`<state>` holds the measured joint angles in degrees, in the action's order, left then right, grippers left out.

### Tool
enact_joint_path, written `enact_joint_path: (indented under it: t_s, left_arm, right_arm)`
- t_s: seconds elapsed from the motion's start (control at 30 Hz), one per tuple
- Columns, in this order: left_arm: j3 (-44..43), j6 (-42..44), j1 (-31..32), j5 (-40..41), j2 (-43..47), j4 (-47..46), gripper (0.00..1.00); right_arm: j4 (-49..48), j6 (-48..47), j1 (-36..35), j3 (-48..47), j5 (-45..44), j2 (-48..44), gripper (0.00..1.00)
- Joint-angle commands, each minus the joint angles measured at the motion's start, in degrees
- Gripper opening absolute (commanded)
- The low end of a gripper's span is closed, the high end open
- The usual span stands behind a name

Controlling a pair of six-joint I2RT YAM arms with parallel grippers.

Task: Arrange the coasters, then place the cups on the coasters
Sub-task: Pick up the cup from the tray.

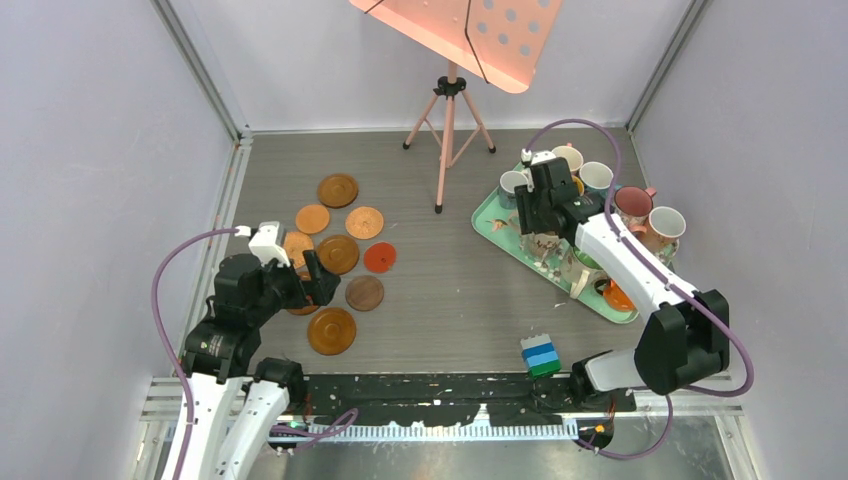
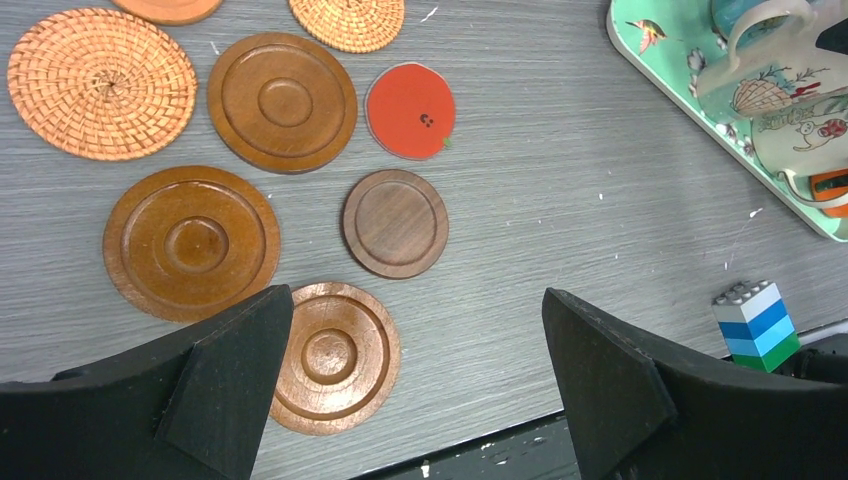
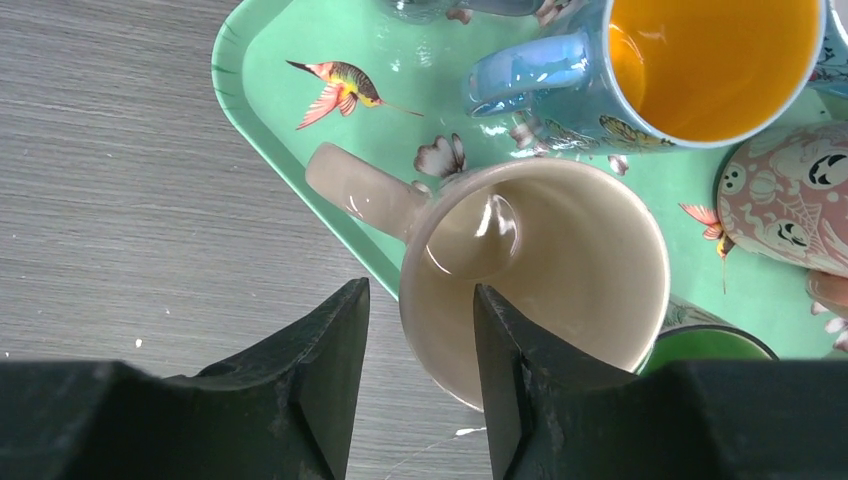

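While the coasters (image 1: 338,253) sit bunched on the tabletop (image 1: 450,285) and all cups (image 1: 597,176) wait on the tray (image 3: 280,130), my left jaws gape idle. My right jaws straddle the cream mug (image 3: 560,260) rim, not yet pinching.

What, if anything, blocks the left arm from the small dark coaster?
Probably nothing, so yes. The small dark coaster lies bare on the table, just ahead of the open left fingers, with nothing on top of it.

Glossy ceramic cups (image 3: 560,260), woven and polished wooden coasters (image 2: 190,240)
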<state>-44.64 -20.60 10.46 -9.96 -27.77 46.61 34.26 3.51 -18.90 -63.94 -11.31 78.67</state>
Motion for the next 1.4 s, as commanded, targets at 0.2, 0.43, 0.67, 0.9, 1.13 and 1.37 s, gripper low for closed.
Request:
enact_joint_path:
  t_s: [0.2,0.43,0.67,0.9,1.13,1.37]
  left_arm:
    - [-0.05,-0.23,0.18,2.44,0.13,0.19,1.0]
    - [-0.18,-0.49,0.18,3.67,-0.1,0.67,1.0]
    - [-0.4,-0.73,0.18,5.37,-0.26,1.14,1.0]
    - [-0.6,-1.11,0.18,8.23,0.06,2.06,0.99]
    - [-0.14,-1.2,0.18,7.28,0.42,1.57,0.99]
    - [-0.01,-1.19,0.18,7.0,0.51,1.29,0.99]
  right_arm:
    - [-4.72,-2.99,0.26,1.64,2.22,1.87,0.47]
    - [-4.35,-3.24,0.26,1.68,1.48,2.73,0.41]
    - [-1.91,-5.25,0.26,-1.96,1.54,0.49,0.17]
    - [4.03,-6.84,-1.33,-8.53,2.04,-4.07,0.05]
    - [8.86,-7.65,-7.7,-13.12,0.64,-8.33,0.05]
    - [9.91,-4.3,-19.99,-11.39,1.24,-11.79,0.06]
